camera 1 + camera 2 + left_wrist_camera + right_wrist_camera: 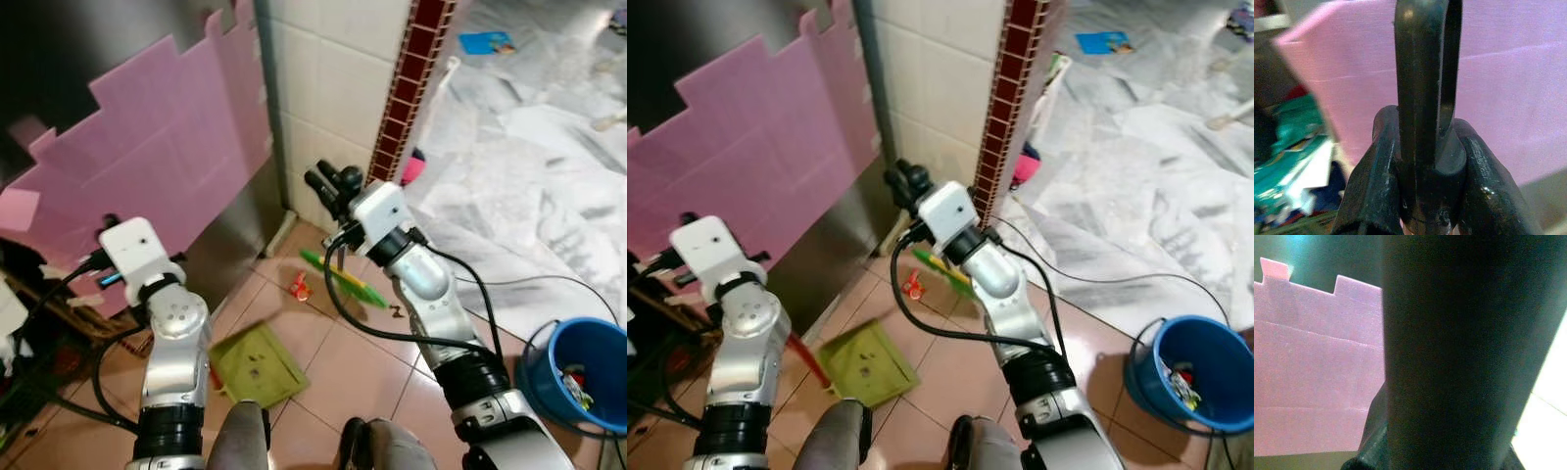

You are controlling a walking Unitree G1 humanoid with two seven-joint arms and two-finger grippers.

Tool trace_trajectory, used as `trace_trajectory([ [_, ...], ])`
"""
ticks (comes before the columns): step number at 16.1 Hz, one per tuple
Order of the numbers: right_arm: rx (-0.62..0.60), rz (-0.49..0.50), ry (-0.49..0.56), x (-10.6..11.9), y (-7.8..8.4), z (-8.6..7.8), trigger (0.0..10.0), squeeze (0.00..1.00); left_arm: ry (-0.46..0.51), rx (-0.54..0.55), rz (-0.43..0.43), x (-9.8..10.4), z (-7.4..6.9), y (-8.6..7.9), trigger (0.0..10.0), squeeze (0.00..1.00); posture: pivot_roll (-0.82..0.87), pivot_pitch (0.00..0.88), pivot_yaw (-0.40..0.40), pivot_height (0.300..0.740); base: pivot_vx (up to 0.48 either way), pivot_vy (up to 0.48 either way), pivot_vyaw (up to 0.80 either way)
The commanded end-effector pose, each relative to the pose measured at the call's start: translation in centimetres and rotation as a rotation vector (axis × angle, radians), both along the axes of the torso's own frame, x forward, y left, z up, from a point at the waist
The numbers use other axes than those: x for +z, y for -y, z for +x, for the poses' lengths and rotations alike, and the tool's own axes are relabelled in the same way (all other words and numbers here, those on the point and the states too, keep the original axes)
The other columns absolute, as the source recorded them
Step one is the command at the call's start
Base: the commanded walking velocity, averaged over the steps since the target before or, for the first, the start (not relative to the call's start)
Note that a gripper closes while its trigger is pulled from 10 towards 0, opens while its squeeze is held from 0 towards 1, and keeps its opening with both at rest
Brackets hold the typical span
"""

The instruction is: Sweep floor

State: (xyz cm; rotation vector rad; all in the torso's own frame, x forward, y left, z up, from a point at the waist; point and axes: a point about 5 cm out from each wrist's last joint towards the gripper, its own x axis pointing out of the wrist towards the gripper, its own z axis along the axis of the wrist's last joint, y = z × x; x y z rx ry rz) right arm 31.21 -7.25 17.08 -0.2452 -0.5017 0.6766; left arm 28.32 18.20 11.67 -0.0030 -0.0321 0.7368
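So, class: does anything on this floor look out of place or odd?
Yes. Litter lies on the tiles by the wall: a small red scrap, not yet swept into the green dustpan nearby. The blue bucket holds rubbish.

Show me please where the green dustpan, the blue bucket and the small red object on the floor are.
green dustpan (257,365), left eye view, middle of its flat tray.
blue bucket (554,364), left eye view, inner blue wall.
small red object (300,286), left eye view, its middle.
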Motion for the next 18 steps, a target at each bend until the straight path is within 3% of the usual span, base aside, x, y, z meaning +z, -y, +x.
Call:
trace_trajectory([
  [1,0.003,0.017,0.063,1.4,0.0,-0.2,10.0,0.00,-0.046,-0.009,0.004,-1.3,-0.7,0.8,10.0,0.00,0.02,0.190,0.005,0.740,0.000,0.000,0.47],
  [5,0.012,0.017,0.065,1.4,-0.1,-0.6,10.0,0.00,0.024,-0.139,0.039,-1.2,-0.6,1.4,10.0,0.00,0.02,0.179,0.006,0.740,0.000,0.000,0.59],
  [7,-0.058,0.025,0.086,1.4,0.3,-0.6,10.0,0.00,0.040,-0.389,0.012,-1.3,-0.5,2.7,10.0,0.00,0.02,0.161,0.009,0.740,0.000,0.000,0.80],
  [8,-0.092,0.035,0.088,1.5,0.6,-0.5,10.0,0.00,0.038,-0.411,0.016,-1.2,-0.5,2.9,10.0,0.00,0.02,0.161,0.009,0.740,0.000,0.000,0.80],
  [10,-0.231,0.073,0.067,0.9,1.8,-0.3,10.0,0.00,0.037,-0.566,0.028,-1.2,-0.3,3.5,10.0,0.00,0.01,0.121,0.022,0.740,0.000,0.000,0.80],
  [14,-0.428,0.139,-0.032,-1.2,4.9,-0.8,10.0,0.00,0.033,-0.673,0.012,-1.9,-0.3,3.1,10.0,0.00,0.00,0.018,0.041,0.740,0.000,0.000,0.80],
  [16,-0.531,0.164,-0.072,-2.0,6.8,-1.0,10.0,0.00,0.034,-0.699,0.060,-1.8,-0.5,2.9,10.0,0.00,0.00,0.000,0.046,0.740,0.000,0.000,0.56],
  [18,-0.568,0.160,-0.087,-2.6,7.5,-1.0,10.0,0.00,0.035,-0.670,0.063,-2.1,-0.7,2.5,10.0,0.00,0.00,0.000,0.047,0.740,0.000,0.000,0.50],
])
